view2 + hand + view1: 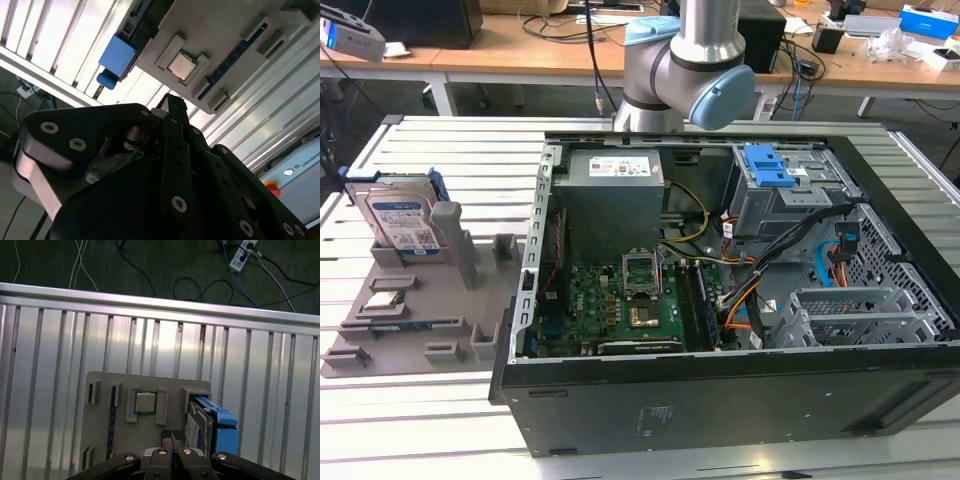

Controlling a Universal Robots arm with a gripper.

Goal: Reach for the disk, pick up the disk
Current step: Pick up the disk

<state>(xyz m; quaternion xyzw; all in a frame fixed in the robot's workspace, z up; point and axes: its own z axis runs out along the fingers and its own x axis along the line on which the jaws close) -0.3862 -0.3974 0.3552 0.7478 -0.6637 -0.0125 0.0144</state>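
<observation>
Disk [400, 215]: stood on edge in a grey rack [430, 335] on the worktop [460, 150] at the exterior view's left; judged rigid, weighty and shock-sensitive, best gripped across its flat faces; gripper [171, 436] was seen nearby, fingers drawn together, empty.

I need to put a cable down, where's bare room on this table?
In the exterior view, bare table behind the grey fixture, up to the case wall, and in front of it. Crowded: the fixture around the disk, and inside the case.
</observation>
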